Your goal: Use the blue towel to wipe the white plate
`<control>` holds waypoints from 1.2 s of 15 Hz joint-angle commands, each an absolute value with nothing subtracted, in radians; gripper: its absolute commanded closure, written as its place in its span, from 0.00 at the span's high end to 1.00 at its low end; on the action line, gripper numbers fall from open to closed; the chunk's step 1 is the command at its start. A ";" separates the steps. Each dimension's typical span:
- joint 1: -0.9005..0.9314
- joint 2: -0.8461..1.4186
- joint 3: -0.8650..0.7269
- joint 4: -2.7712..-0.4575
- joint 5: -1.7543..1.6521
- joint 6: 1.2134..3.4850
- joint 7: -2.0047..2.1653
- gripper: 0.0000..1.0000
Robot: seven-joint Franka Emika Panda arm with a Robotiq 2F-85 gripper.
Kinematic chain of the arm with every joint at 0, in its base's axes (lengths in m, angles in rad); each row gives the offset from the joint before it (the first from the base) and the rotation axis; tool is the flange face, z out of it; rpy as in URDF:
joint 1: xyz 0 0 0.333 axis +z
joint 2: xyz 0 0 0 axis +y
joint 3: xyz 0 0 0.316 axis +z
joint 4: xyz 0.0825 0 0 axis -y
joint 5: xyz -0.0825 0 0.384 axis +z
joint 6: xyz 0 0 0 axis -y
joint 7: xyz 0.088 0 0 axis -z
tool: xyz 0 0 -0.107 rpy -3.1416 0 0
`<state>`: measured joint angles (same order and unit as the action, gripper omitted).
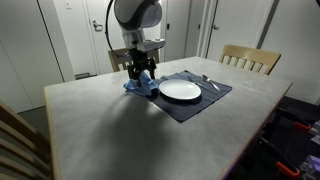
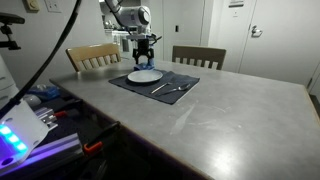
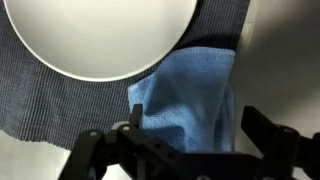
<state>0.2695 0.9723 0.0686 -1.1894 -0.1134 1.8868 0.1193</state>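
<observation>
The blue towel [image 3: 185, 100] lies bunched at the edge of the dark placemat [image 3: 40, 100], just beside the white plate [image 3: 100, 35]. In both exterior views the plate [image 1: 181, 90] [image 2: 145, 76] sits on the placemat at the far side of the table. My gripper [image 3: 195, 125] is down over the towel [image 1: 141, 88] with its fingers wide apart on either side of the cloth. It is open and the fingers do not pinch the towel. In an exterior view my gripper [image 2: 146, 58] stands just behind the plate.
Cutlery [image 1: 208, 82] [image 2: 170, 88] lies on the placemat [image 1: 200, 102] beside the plate. Wooden chairs [image 1: 250, 58] [image 2: 95, 55] [image 2: 198, 55] stand at the table's edges. The grey tabletop [image 1: 120, 130] stretches toward the near side.
</observation>
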 commanded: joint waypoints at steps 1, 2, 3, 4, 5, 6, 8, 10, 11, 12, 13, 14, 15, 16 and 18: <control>0.281 1.029 0.056 -1.105 -0.114 1.869 0.139 1.00; 0.280 1.045 0.057 -1.087 -0.112 1.862 0.141 1.00; 0.280 1.058 0.057 -1.071 -0.109 1.858 0.143 1.00; 0.280 1.072 0.057 -1.056 -0.107 1.856 0.145 1.00; 0.281 1.081 0.057 -1.044 -0.106 1.855 0.149 1.00; 0.281 1.091 0.057 -1.034 -0.105 1.855 0.151 1.00; 0.284 1.110 0.056 -1.010 -0.105 1.852 0.158 1.00; 0.286 1.124 0.055 -0.989 -0.106 1.849 0.158 1.00; 0.286 1.130 0.055 -0.981 -0.105 1.847 0.158 0.98; 0.286 1.134 0.055 -0.974 -0.105 1.845 0.156 0.88; 0.286 1.140 0.055 -0.963 -0.105 1.842 0.156 0.77; 0.286 1.145 0.055 -0.955 -0.105 1.840 0.155 0.70; 0.286 1.148 0.055 -0.949 -0.105 1.838 0.153 0.61; 0.287 1.148 0.054 -0.943 -0.106 1.834 0.153 0.56; 0.287 1.150 0.052 -0.934 -0.106 1.828 0.153 0.40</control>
